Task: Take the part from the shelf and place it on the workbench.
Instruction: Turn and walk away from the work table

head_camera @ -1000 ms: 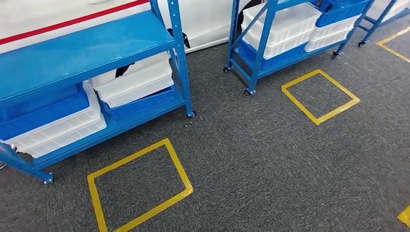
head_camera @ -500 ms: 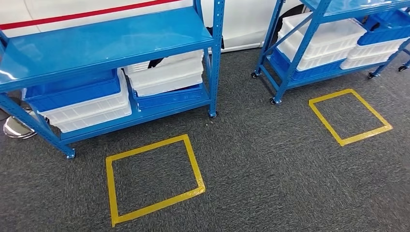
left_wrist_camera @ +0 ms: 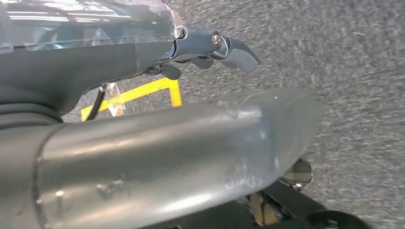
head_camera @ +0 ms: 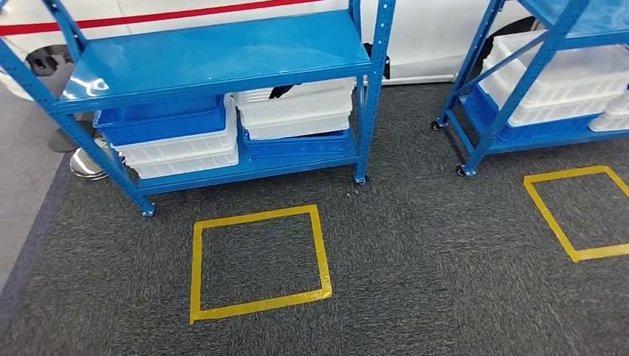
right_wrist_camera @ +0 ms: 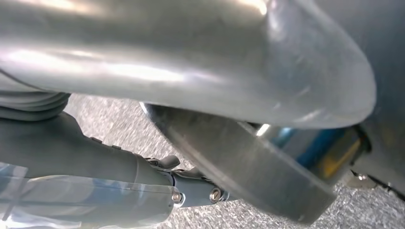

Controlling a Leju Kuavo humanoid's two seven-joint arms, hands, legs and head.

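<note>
A blue shelf rack point(head_camera: 215, 52) stands ahead with a bare top deck. On its lower deck sit stacked white bins point(head_camera: 297, 111) and blue bins point(head_camera: 159, 119). A dark object point(head_camera: 282, 90) pokes out above the right white stack; I cannot tell what it is. My left hand point(left_wrist_camera: 143, 143) hangs over the carpet with its dark fingers point(left_wrist_camera: 234, 50) stretched out straight and nothing in them. My right hand point(right_wrist_camera: 167, 71) also hangs low, its fingers point(right_wrist_camera: 196, 188) straight and holding nothing.
A yellow tape square point(head_camera: 196, 267) marks the grey carpet in front of the rack. A second blue rack point(head_camera: 519, 111) with bins stands at the right, with another tape square point(head_camera: 552, 215) before it. A round metal base point(head_camera: 85, 167) sits by the rack's left leg.
The whole picture has slid to the right as the camera turned left. The first rack now stands left of centre, and the second rack sits at the right edge.
</note>
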